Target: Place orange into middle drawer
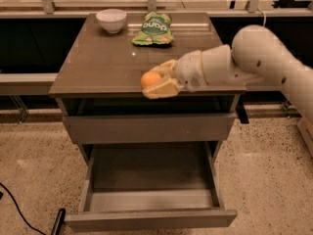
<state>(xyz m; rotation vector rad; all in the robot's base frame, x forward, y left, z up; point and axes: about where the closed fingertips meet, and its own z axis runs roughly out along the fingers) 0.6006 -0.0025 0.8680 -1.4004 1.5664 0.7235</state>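
The orange [149,79] is a small round fruit held between the pale fingers of my gripper [155,80], which is shut on it. The gripper reaches in from the right and holds the orange just over the front edge of the cabinet top [98,58]. The middle drawer [151,219] stands pulled out below, directly under and in front of the gripper. Its grey floor [149,173] shows nothing on it. The drawer above it, with a taller flat face [149,128], is closed.
A white bowl [111,20] stands at the back left of the cabinet top. A green snack bag [153,29] lies at the back middle. A black cable [19,212] runs across the speckled floor at the lower left.
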